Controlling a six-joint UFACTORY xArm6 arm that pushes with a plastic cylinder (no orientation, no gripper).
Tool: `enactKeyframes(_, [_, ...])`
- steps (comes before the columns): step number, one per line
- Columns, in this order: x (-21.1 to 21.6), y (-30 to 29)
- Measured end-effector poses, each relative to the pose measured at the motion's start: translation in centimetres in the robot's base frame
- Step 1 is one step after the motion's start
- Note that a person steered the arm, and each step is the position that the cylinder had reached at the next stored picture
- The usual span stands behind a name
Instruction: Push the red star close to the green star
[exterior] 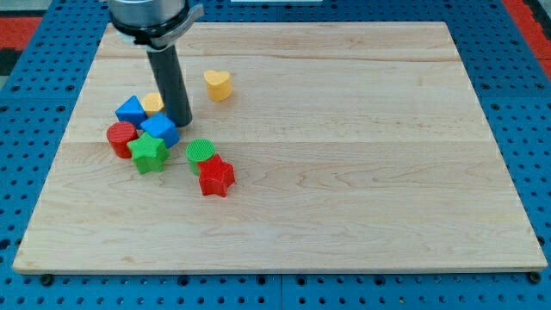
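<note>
Looking at the surface (pixel 344 129), you see my tip (pixel 182 123), a bare rod holding nothing, touching the blue block (pixel 160 130); red star (pixel 216 176) lies near green star (pixel 149 152).

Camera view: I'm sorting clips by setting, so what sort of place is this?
Probably a robotics lab bench. A wooden board lies on a blue perforated base, toy blocks such as the red star and green star sit on it, and my tip stands among them.

A straight, glossy dark rod hangs from a wider grey-and-black round collar, ending in my tip (pixel 181 121).
</note>
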State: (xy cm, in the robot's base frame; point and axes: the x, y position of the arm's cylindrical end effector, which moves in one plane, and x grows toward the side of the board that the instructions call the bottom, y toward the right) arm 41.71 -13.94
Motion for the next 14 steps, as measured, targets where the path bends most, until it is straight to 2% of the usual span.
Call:
enactKeyframes(2, [5.4,-2.2])
enactKeyframes(3, [3.2,1.0])
enactKeyframes(4, [1.6,7.0])
enactKeyframes(5, [5.2,11.4])
enactKeyframes(7, [9.2,7.8])
enactKeyframes(9, [10.3,2.2])
enactKeyframes(10, [9.8,3.8])
enactKeyframes(11, [7.0,7.4])
enactKeyframes(13, [5.9,8.9])
enactKeyframes(14, [4.1,7.8])
